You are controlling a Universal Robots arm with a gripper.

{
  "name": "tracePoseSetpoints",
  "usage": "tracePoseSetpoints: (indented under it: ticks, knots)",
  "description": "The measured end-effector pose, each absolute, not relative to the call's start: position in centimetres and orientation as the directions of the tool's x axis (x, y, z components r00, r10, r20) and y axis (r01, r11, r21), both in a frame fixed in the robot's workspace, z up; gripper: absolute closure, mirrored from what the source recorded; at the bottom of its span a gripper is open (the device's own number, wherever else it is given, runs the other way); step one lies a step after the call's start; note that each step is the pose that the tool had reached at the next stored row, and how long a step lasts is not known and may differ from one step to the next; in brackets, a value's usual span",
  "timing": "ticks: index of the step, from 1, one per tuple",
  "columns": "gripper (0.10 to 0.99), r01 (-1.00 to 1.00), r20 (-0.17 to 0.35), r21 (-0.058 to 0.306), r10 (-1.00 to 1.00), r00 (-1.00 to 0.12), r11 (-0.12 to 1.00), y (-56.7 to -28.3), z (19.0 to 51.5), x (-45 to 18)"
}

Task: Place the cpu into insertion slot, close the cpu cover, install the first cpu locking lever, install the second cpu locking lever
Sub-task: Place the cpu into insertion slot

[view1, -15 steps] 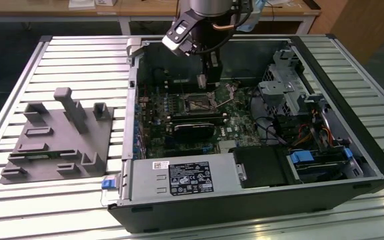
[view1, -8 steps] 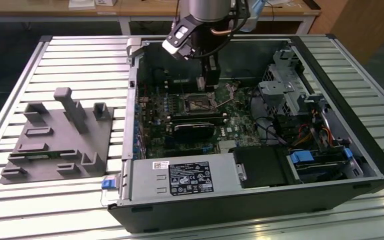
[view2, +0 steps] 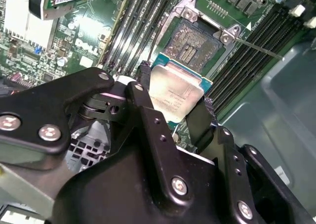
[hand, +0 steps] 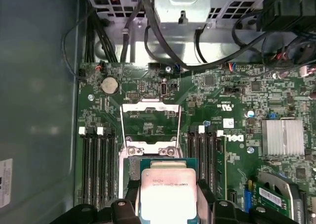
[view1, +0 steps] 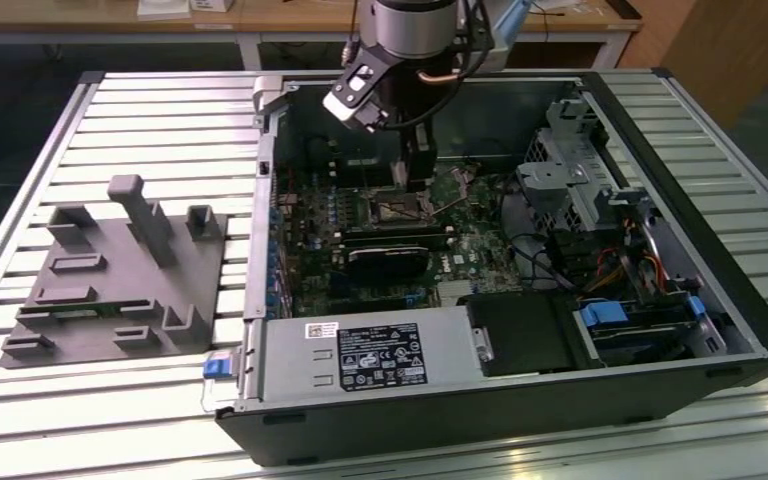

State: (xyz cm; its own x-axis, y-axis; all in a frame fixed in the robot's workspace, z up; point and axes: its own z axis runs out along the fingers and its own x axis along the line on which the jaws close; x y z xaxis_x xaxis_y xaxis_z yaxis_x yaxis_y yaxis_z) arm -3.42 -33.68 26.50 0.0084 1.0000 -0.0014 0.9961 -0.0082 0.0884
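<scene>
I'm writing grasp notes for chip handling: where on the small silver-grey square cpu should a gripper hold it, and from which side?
Probably by two opposite edges, coming down over its flat face. The silver-grey square cpu is a thin plate with straight parallel edges; the black gripper pinches it so, a finger on each edge, leaving its underside free near the silver-rimmed square insertion slot.

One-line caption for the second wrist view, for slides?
Gripper, jaws shut on the cpu, holds it apart from the empty insertion slot on the green motherboard.
</scene>
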Motion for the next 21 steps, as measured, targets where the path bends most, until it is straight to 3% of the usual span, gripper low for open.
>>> tracePoseSetpoints:
  ticks: [21]
  knots:
    - [0.545, 0.995, -0.005, 0.087, 0.999, -0.043, 0.044, -33.7, 23.0, -4.0]
